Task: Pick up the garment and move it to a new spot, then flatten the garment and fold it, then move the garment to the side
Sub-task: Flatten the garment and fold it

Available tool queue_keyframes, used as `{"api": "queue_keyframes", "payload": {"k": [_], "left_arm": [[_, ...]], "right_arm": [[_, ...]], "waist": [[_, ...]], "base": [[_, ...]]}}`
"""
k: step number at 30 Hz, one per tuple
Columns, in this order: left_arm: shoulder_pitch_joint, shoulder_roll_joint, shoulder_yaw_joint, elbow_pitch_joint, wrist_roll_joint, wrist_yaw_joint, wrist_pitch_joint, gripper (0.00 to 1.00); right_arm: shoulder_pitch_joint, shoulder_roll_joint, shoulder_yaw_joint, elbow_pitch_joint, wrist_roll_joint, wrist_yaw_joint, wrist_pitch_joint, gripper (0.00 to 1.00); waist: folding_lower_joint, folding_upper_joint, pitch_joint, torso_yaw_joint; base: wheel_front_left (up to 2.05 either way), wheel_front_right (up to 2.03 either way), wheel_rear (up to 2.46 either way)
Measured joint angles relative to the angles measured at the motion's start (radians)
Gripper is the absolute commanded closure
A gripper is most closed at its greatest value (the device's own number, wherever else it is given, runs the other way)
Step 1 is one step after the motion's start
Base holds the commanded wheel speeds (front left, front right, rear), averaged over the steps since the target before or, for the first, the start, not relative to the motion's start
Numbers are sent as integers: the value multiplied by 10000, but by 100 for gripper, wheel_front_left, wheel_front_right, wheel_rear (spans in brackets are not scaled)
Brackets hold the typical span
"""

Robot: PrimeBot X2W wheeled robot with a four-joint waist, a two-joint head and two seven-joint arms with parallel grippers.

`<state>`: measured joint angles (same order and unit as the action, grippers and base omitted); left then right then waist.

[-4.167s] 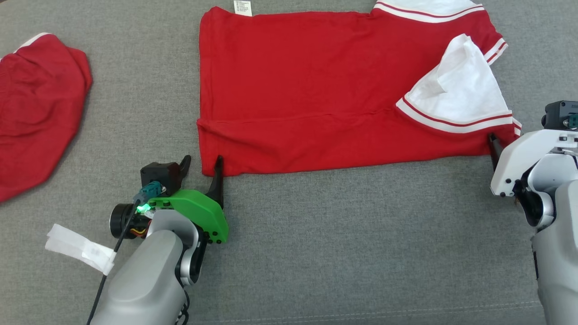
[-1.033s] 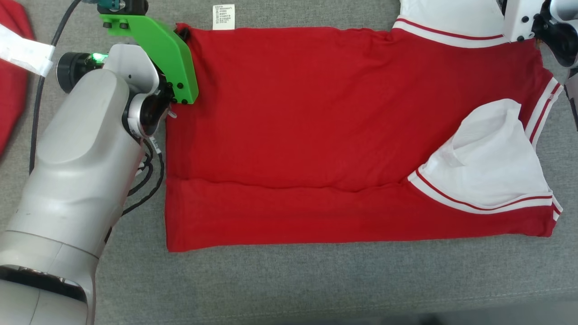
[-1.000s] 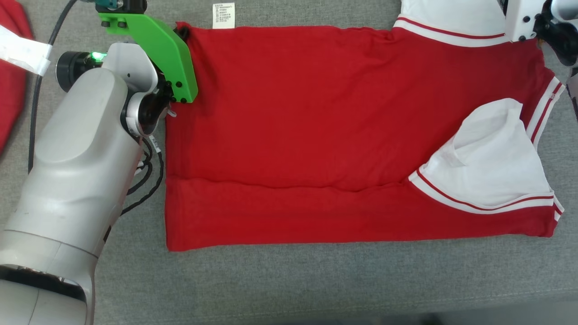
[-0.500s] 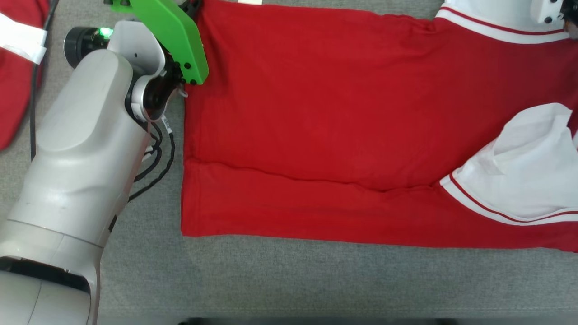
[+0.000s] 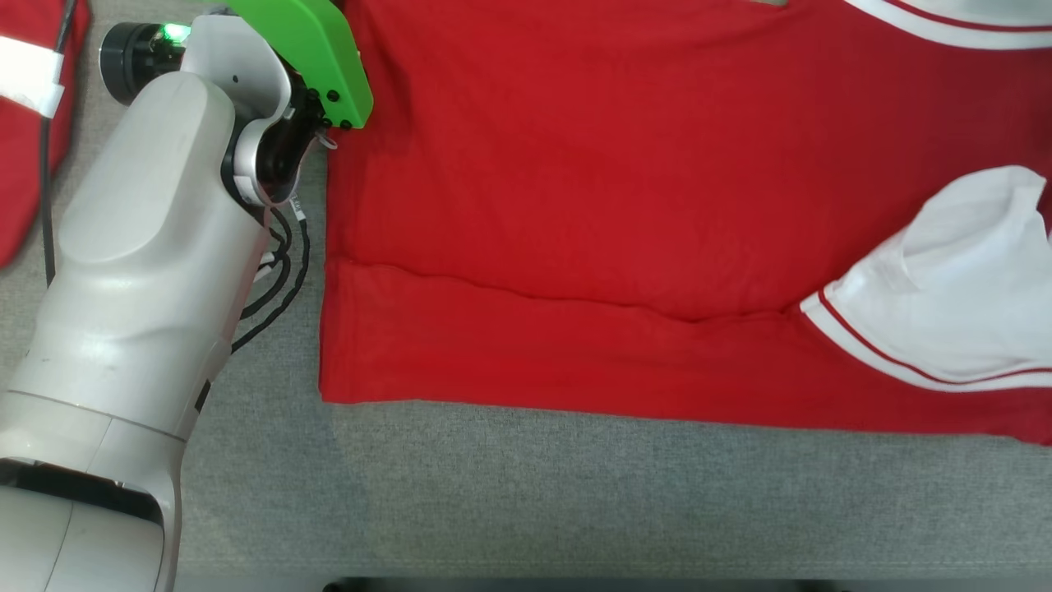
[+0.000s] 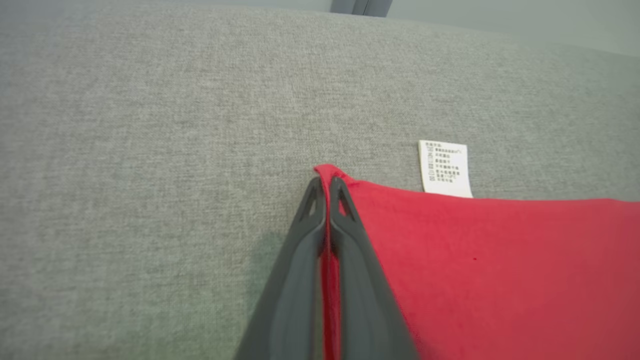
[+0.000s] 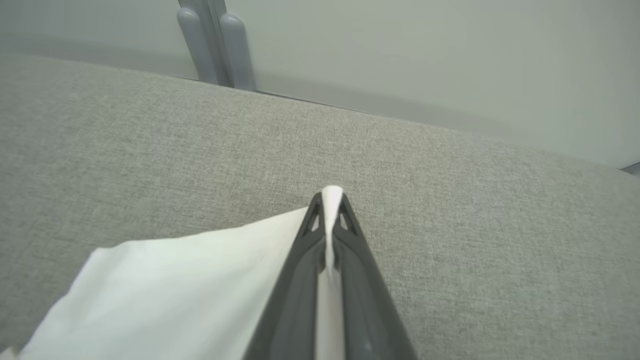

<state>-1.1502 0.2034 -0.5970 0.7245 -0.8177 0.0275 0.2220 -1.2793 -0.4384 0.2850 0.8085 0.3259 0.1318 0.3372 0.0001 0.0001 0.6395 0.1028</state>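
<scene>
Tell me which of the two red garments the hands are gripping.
The big garment spread out centrally: the left hand pinches its red corner, the right hand its white edge. The other garment lies at far left, apart from both hands.

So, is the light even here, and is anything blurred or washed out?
Head view: soft even light; the green bracket casts a faint shadow on the garment. Left wrist view: the care label is sharp, the left gripper softens toward the bottom edge, with a dim shadow on the grey surface. Right wrist view: the white fabric in the right gripper is nearly washed out.
</scene>
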Motion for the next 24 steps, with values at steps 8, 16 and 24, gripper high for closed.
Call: {"api": "queue_keyframes", "payload": {"k": [8, 16, 24], "left_arm": [[194, 75, -10, 219, 140, -104, -943, 100], [1085, 79, -395, 341, 512, -527, -2253, 100], [2036, 468, -928, 631, 1177, -1032, -3956, 100]], "right_arm": [[-2, 259, -107, 297, -316, 0, -1523, 100], [1248, 128, 635, -384, 698, -2, -1969, 100], [3544, -652, 974, -2767, 2359, -4, -1476, 100]], "waist": [[0, 0, -574, -171], [0, 0, -1412, -332], [-1, 0, -2190, -567]], "base": [[0, 0, 0], [0, 0, 0], [0, 0, 0]]}}
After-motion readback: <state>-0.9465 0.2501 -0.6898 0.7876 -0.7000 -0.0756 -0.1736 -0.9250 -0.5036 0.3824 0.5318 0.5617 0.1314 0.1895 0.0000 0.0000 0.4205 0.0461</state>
